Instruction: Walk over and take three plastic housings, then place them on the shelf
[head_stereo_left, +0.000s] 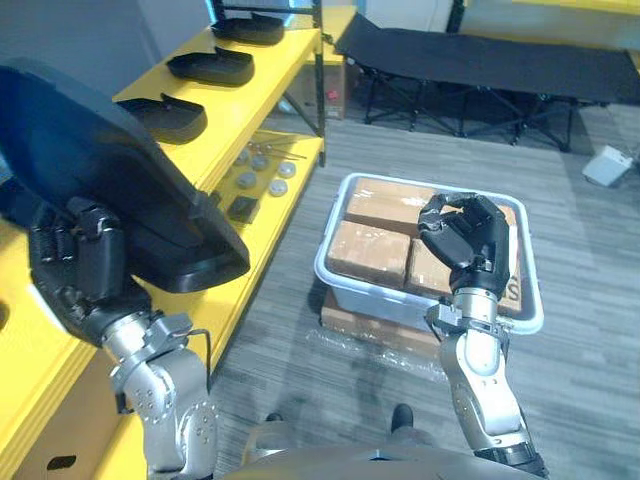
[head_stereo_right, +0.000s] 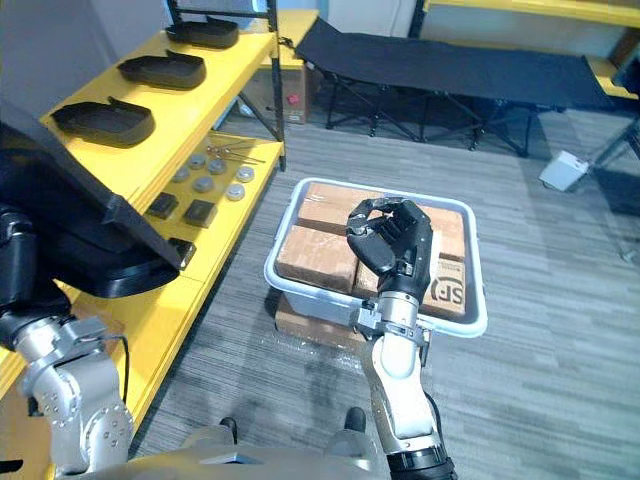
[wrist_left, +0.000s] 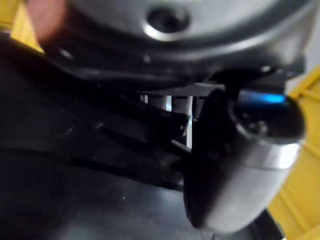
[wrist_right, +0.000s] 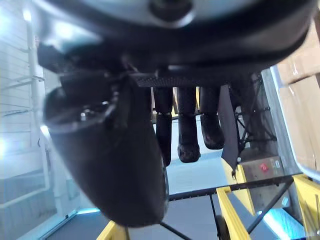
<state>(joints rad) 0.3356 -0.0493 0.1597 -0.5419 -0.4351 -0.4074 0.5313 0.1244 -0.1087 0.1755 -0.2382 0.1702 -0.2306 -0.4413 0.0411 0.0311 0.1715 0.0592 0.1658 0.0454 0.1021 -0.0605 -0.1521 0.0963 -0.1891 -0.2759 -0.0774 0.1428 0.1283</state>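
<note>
Left eye view: my left hand (head_stereo_left: 80, 262) is curled tight on the near edge of a housing (head_stereo_left: 120, 180). I hold it tilted up over the yellow shelf (head_stereo_left: 265, 78), likely so it can go down flat on the free near end. The housing is black, glossy and broad, shell-shaped with a raised rim. Three other housings (head_stereo_left: 211, 65) lie in a row further along the shelf, each apart from the next. My right hand (head_stereo_left: 465, 232) is curled and empty, held up over the bin (head_stereo_left: 330, 272) of boxes (head_stereo_left: 370, 250), out of the way.
</note>
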